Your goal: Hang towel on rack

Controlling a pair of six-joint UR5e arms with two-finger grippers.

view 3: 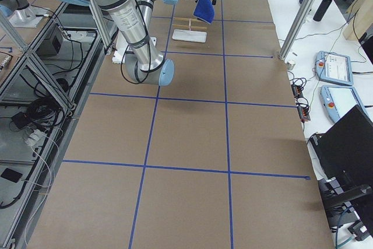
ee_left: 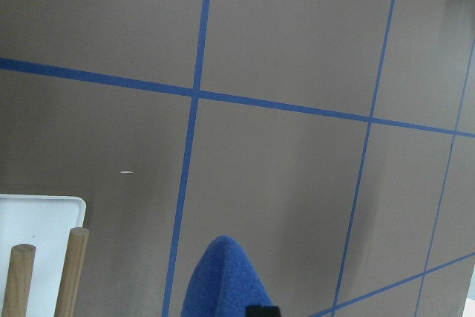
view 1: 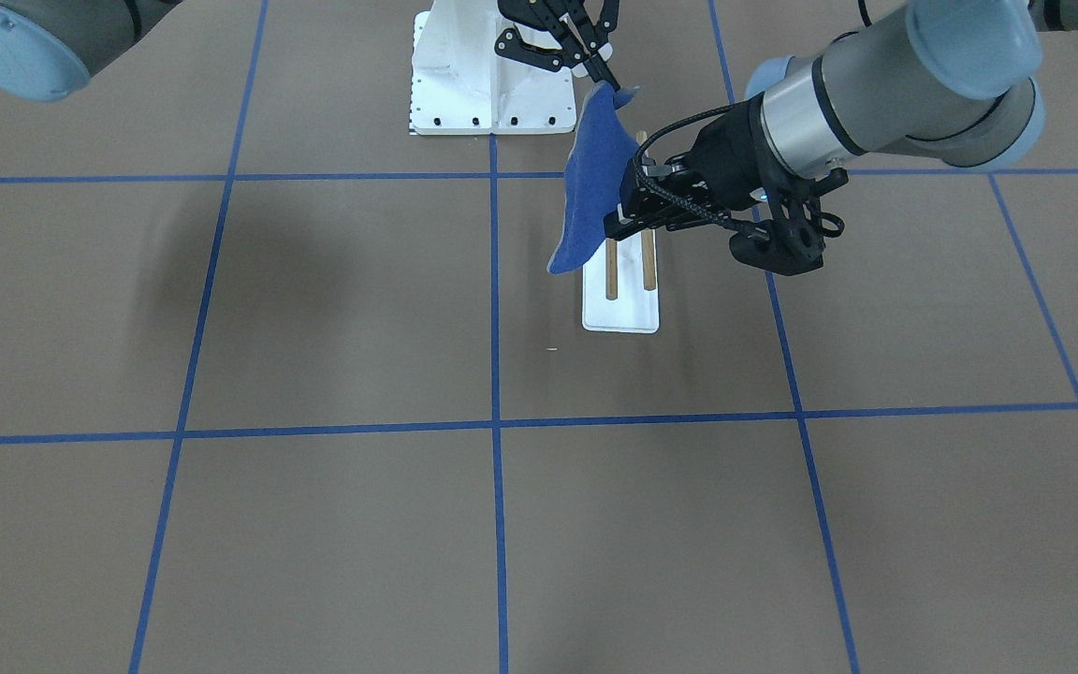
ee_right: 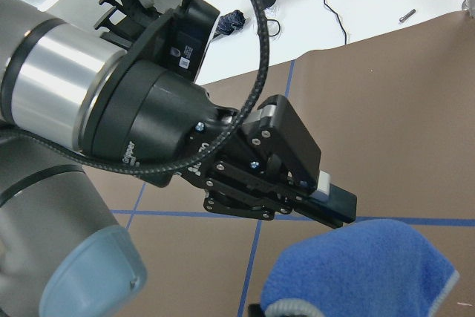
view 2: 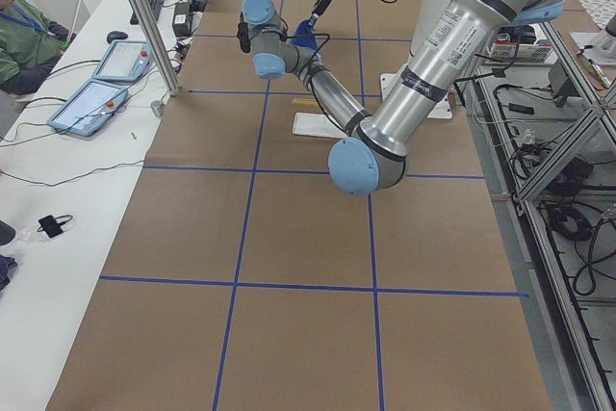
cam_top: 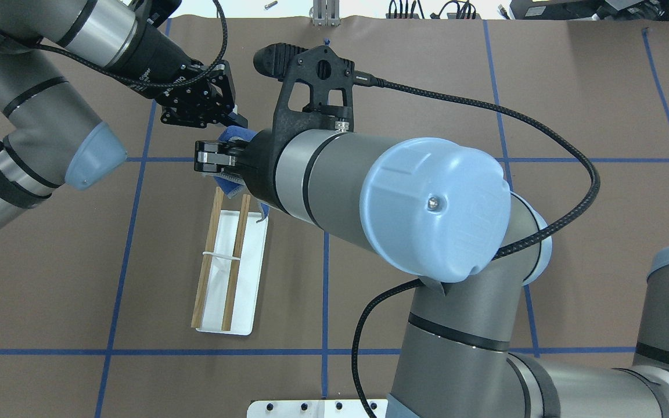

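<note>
The royal-blue towel hangs in the air, held by my right gripper alone, just above the far end of the rack. My right gripper is shut on its upper corner. My left gripper is shut on nothing by its side edge lower down; it also shows in the right wrist view, just above the towel. The rack has two brown dowels over a white base plate. From overhead only bits of the towel show beside the left gripper and right gripper. The dowel ends sit left of the towel.
The large white bolted pedestal stands behind the rack by the robot's base. Blue tape lines cross the brown table. My right arm's elbow hangs out to my right. Tablets lie on the operators' bench.
</note>
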